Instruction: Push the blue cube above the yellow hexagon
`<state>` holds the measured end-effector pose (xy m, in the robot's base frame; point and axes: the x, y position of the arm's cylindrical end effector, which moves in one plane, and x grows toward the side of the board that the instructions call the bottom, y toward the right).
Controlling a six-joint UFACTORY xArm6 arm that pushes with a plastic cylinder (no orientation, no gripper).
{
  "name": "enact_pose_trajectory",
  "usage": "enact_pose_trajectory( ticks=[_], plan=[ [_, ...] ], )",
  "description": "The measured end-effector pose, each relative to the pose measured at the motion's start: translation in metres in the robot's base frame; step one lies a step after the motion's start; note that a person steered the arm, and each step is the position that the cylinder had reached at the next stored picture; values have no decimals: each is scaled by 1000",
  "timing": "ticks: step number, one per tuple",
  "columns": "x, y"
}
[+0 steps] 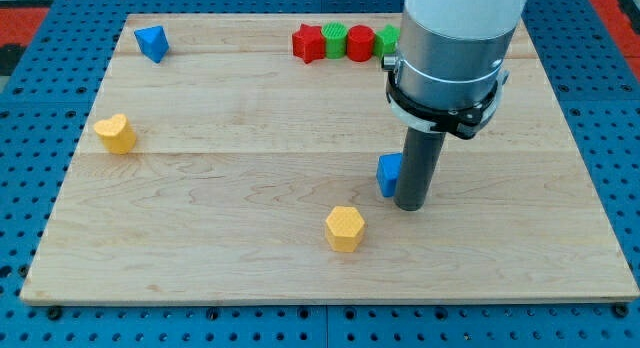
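The blue cube point(388, 174) sits right of the board's middle, partly hidden by my rod. My tip point(410, 205) rests on the board, touching the cube's right side. The yellow hexagon point(345, 228) lies below and to the left of the cube, a short gap apart from it and from my tip.
A blue triangular block point(152, 42) is at the top left. A yellow heart-like block point(117, 133) is at the left. A row along the top edge holds a red star point(309, 42), a green cylinder point(335, 39), a red cylinder point(361, 41) and a green block point(387, 40) partly behind the arm. The wooden board point(200, 248) ends near all view edges.
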<state>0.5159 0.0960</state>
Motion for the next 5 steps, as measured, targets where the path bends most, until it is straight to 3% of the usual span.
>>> enact_pose_trajectory(
  ticks=[1,2,4,5],
  plan=[
    [-3,50],
    [-27,51],
    [-37,-77],
    [-29,-80]
  ],
)
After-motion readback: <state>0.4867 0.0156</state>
